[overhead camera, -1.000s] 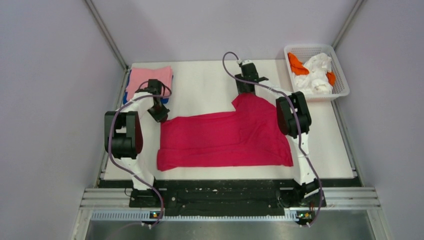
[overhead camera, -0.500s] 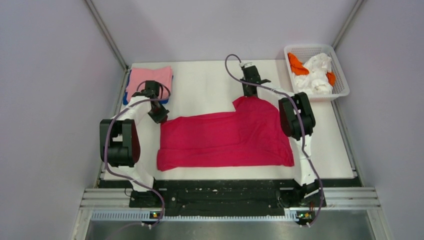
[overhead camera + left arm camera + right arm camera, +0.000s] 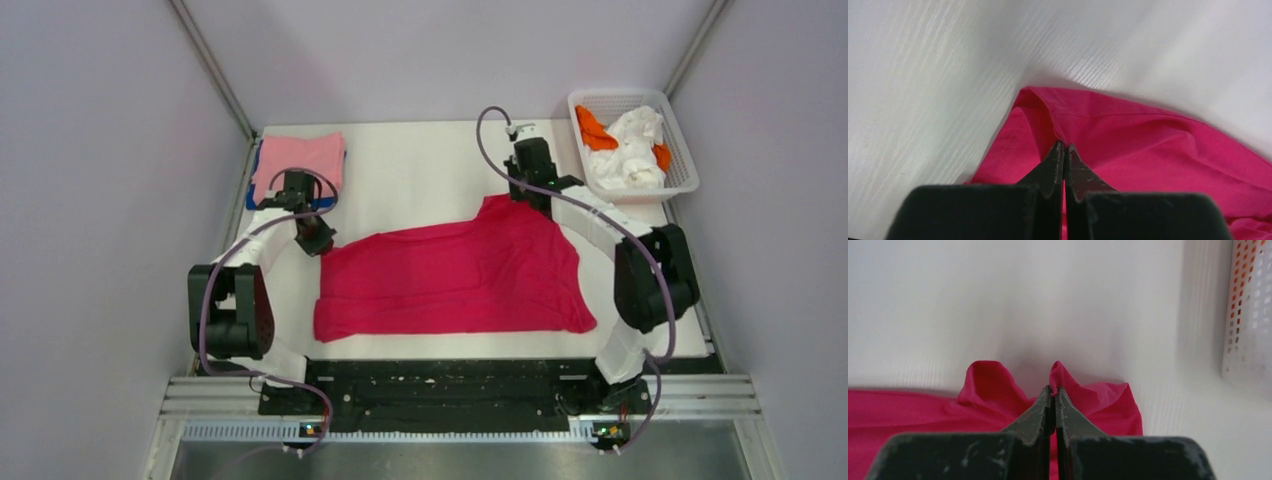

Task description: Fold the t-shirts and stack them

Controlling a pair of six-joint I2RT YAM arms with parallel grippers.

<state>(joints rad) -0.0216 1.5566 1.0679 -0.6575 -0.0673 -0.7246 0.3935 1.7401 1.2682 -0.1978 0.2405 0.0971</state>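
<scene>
Pink shirt (image 3: 298, 158) sits folded atop the blue shirt (image 3: 322, 203), far left. The left gripper (image 3: 1064, 145) is closed, pinching the red shirt (image 3: 450, 280), which lies spread mid-table (image 3: 420, 170). The right gripper (image 3: 1053, 388) is clamped on the red shirt's far edge.

The crimson t-shirt (image 3: 450, 285) lies spread across the table (image 3: 420, 170) centre, mostly flat, both far corners bunched upward. The pink t-shirt (image 3: 298, 158) lies folded atop the folded blue t-shirt (image 3: 324, 203), far-left corner.
</scene>
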